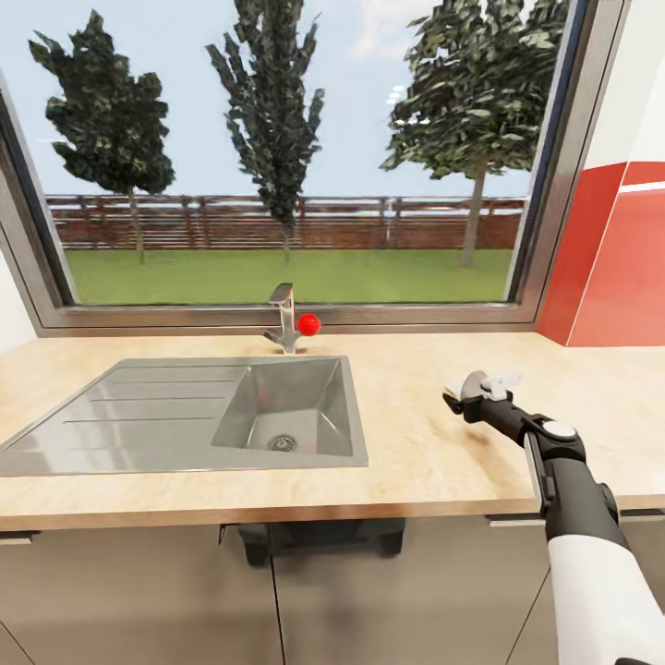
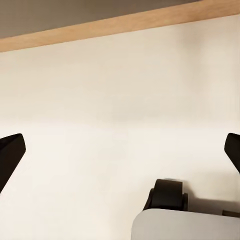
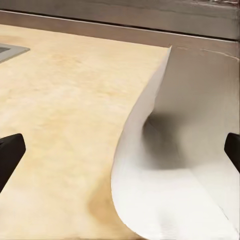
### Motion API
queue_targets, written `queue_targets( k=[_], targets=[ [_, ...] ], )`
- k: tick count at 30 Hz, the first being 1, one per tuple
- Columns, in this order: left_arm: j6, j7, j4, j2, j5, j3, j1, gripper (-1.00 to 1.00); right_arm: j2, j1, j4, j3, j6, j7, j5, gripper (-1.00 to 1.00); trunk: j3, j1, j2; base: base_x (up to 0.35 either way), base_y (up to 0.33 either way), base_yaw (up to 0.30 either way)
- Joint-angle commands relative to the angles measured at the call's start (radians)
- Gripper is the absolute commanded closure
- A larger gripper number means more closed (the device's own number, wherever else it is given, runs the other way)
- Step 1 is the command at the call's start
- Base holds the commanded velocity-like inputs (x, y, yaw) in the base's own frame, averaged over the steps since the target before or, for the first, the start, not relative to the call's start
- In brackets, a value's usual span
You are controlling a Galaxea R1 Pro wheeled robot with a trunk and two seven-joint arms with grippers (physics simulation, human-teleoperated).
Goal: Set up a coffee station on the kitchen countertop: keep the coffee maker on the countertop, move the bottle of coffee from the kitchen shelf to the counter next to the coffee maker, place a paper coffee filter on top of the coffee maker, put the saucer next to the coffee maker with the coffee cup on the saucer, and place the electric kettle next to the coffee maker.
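Note:
The kitchen countertop (image 1: 416,443) is light wood-grain and runs under a wide window. My right arm reaches over the countertop's right part. The right gripper (image 1: 462,392) hovers just above the wood. A white curled paper coffee filter (image 1: 503,380) sits at that gripper. In the right wrist view the paper coffee filter (image 3: 175,165) bends up between the fingers. The right gripper (image 3: 120,160) has both black fingertips (image 3: 10,155) far apart, so it is open. The left gripper (image 2: 120,155) is open and empty, facing a pale cabinet front. The coffee maker, bottle, saucer, cup, kettle and shelf are out of view.
A steel sink (image 1: 139,416) with a drainboard is set into the counter's left half. Behind the sink stands a faucet (image 1: 284,319) with a red knob (image 1: 308,324). A red backsplash (image 1: 610,259) closes the counter's right end. Pale cabinet fronts (image 1: 397,591) run below.

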Motion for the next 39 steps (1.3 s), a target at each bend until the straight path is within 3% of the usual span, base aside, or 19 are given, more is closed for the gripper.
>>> queue_targets(
  k=[1, 5, 11, 17, 23, 32, 39],
  targets=[
    [-0.005, -0.001, 0.003, -0.001, 0.007, -0.006, -0.001, -1.0, 0.0, -0.001, 0.003, -0.002, 0.002, 0.002, 0.007, -1.0, -0.001, 0.0, -0.001, 0.0, 0.0, 0.0],
    [-0.005, -0.001, 0.003, -0.001, 0.007, -0.006, 0.0, -1.0, 0.0, 0.0, 0.021, -0.002, -0.02, -0.005, 0.007, -1.0, -0.001, 0.0, -0.001, 0.0, 0.0, 0.0],
    [-0.012, -0.003, -0.016, -0.031, 0.005, -0.004, 0.01, -1.0, 0.034, 0.007, 0.055, -0.015, -0.017, -0.011, 0.013, -1.0, -0.001, 0.0, -0.001, 0.0, 0.0, 0.0],
    [-0.011, -0.002, -0.05, -0.039, 0.005, -0.005, 0.01, -1.0, 0.025, 0.04, 0.082, -0.016, -0.05, -0.024, 0.011, -1.0, -0.001, 0.0, -0.001, 0.0, 0.0, 0.0],
    [-0.012, -0.002, -0.052, -0.04, 0.005, -0.005, 0.01, -1.0, 0.022, 0.051, 0.082, -0.017, -0.084, -0.027, -0.04, -1.0, -0.001, 0.0, -0.001, 0.079, 0.0, 0.0],
    [-0.012, -0.002, -0.052, -0.04, 0.005, -0.006, 0.01, -1.0, 0.022, 0.052, 0.067, -0.03, -0.121, -0.029, 0.01, -1.0, -0.001, 0.0, -0.001, 0.015, 0.0, 0.0],
    [-0.012, -0.002, -0.052, -0.041, 0.005, -0.006, 0.01, -1.0, 0.02, 0.052, 0.066, -0.03, -0.121, -0.029, 0.01, -1.0, -0.001, 0.0, -0.001, 0.122, 0.0, 0.0]
  ],
)
